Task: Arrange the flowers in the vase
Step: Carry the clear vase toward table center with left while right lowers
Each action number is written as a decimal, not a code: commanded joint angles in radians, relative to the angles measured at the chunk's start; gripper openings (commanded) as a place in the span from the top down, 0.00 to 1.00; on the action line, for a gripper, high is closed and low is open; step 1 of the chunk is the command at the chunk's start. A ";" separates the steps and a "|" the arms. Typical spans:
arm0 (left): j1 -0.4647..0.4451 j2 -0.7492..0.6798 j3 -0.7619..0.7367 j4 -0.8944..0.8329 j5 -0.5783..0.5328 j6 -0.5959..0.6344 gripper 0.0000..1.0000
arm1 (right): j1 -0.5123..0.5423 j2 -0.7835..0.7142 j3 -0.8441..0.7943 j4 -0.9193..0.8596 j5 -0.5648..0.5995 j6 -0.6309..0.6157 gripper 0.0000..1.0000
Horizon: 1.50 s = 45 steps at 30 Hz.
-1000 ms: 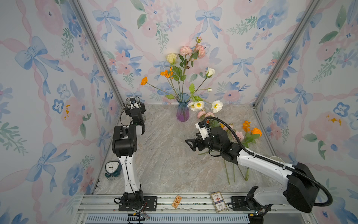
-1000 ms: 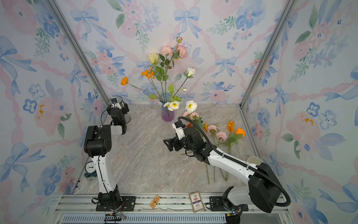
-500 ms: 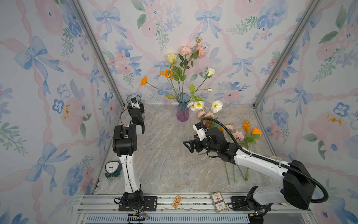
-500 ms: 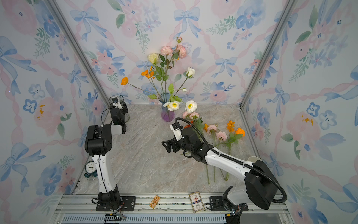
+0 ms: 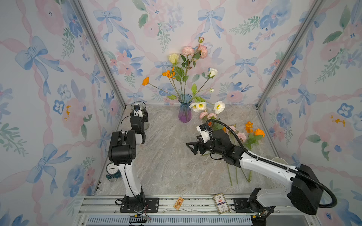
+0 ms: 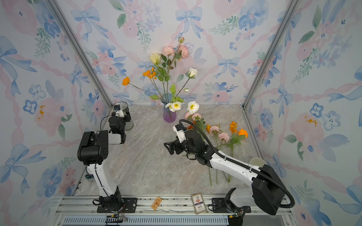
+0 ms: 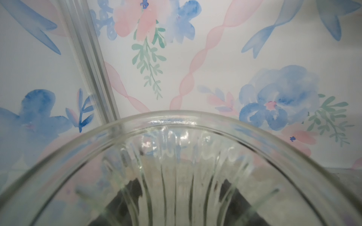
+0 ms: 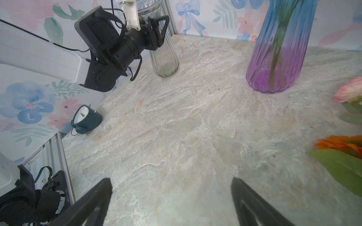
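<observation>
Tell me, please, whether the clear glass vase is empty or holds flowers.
Empty. In the right wrist view the clear glass vase shows bare ribbed glass down to its base, no stems inside.

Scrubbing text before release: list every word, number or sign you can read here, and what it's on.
Nothing reads clearly enough to quote.
Card box on the front rail: printed face, lettering too small to read.
Orange tag on the same rail: dark marks, too small to read.
Clock: dial numerals blurred.
Arm base in the right wrist view: a short line of small characters, too blurred to read.
</observation>
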 commanded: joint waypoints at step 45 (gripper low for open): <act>-0.878 -0.452 -0.507 0.248 0.190 -0.083 0.58 | -0.023 -0.580 -0.292 -0.302 0.196 0.031 0.03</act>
